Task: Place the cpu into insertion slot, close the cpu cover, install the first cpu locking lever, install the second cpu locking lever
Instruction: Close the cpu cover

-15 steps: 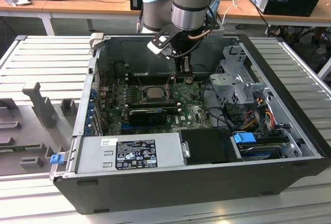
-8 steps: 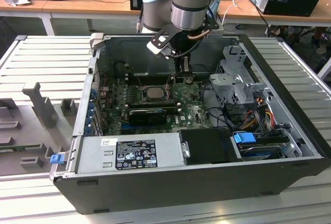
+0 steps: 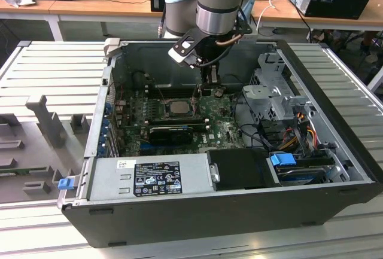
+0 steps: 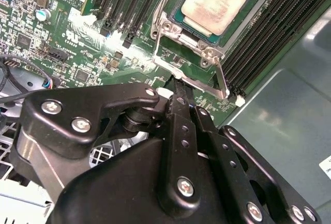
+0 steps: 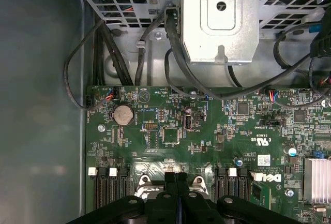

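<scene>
Jaws pressed together and holding nothing, the gripper (image 4: 180, 99) sets its tips at the edge of the cpu cover (image 4: 168, 30), just beside a silvery locking lever (image 4: 220, 76). The cpu (image 4: 214, 1) sits in the insertion slot (image 4: 176, 13) mid-board on the green circuit board (image 4: 51, 32), flanked by memory slots (image 4: 132, 1), with the cover still open. The cover-closing step looks in hand and calls for a slow swing down over the cpu, tips off the chip's pale top.
</scene>
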`<state>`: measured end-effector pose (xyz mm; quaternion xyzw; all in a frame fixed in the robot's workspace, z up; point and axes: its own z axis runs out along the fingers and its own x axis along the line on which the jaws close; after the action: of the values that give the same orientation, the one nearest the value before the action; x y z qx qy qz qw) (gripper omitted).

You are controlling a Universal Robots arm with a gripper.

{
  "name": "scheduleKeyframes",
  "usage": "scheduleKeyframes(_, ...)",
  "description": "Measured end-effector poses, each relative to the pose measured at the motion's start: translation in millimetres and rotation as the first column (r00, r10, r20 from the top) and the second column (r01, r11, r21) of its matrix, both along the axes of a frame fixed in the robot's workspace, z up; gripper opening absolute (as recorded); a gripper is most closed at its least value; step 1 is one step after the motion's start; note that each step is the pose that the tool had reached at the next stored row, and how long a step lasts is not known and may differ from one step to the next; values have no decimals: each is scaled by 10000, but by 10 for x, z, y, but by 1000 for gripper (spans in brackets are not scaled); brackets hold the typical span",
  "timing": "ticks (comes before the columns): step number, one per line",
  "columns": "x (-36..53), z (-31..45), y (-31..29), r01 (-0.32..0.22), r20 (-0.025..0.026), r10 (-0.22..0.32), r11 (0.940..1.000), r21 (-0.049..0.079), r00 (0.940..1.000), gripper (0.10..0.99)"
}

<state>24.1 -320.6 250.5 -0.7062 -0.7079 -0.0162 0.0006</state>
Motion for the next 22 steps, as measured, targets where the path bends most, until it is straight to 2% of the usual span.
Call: scheduleKeyframes(22,-80,0,0,1,0,-1,10000,-1,10000,106)
